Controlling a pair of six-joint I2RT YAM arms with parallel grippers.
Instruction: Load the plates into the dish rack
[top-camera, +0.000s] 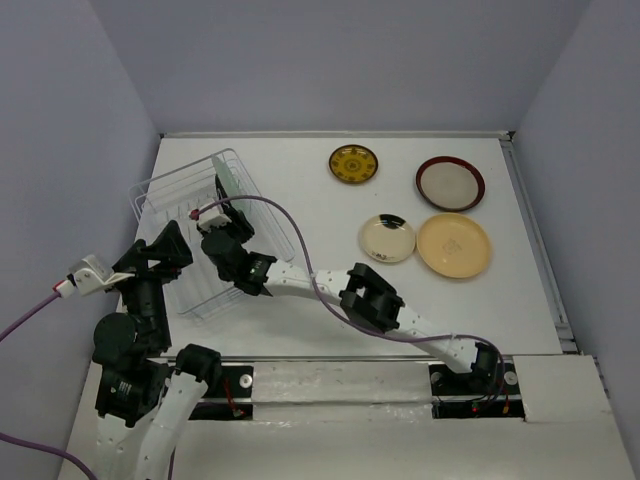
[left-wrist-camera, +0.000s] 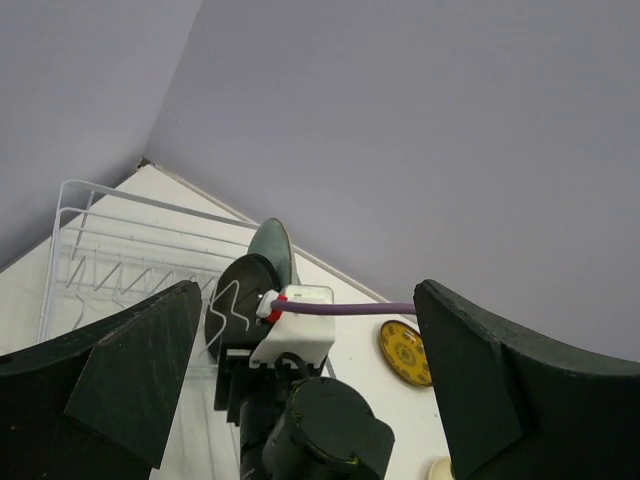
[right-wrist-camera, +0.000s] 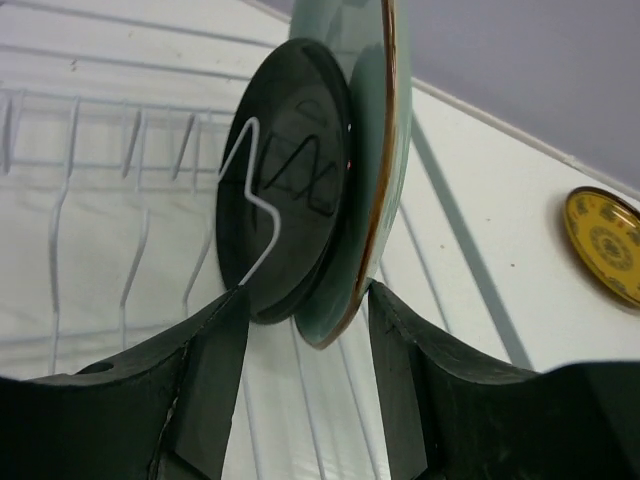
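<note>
The white wire dish rack (top-camera: 165, 195) sits at the table's left. Two plates stand on edge in it, a small black one (right-wrist-camera: 290, 170) leaning against a mint-green one (right-wrist-camera: 375, 150). My right gripper (right-wrist-camera: 306, 300) is open, its jaws straddling the lower edges of both plates, the right finger (right-wrist-camera: 400, 380) close to the green rim. In the top view the right gripper (top-camera: 215, 222) hangs over the rack beside the green plate (top-camera: 228, 180). My left gripper (left-wrist-camera: 310, 375) is wide open and holds nothing, hovering at the rack's near left side (top-camera: 175, 250).
Several plates lie flat on the table to the right: yellow patterned (top-camera: 353, 164), red-rimmed beige (top-camera: 450, 183), cream dark-rimmed (top-camera: 387, 238), plain orange-yellow (top-camera: 454, 245). The right arm and its purple cable (top-camera: 290, 235) stretch across the table's middle. Grey walls enclose the table.
</note>
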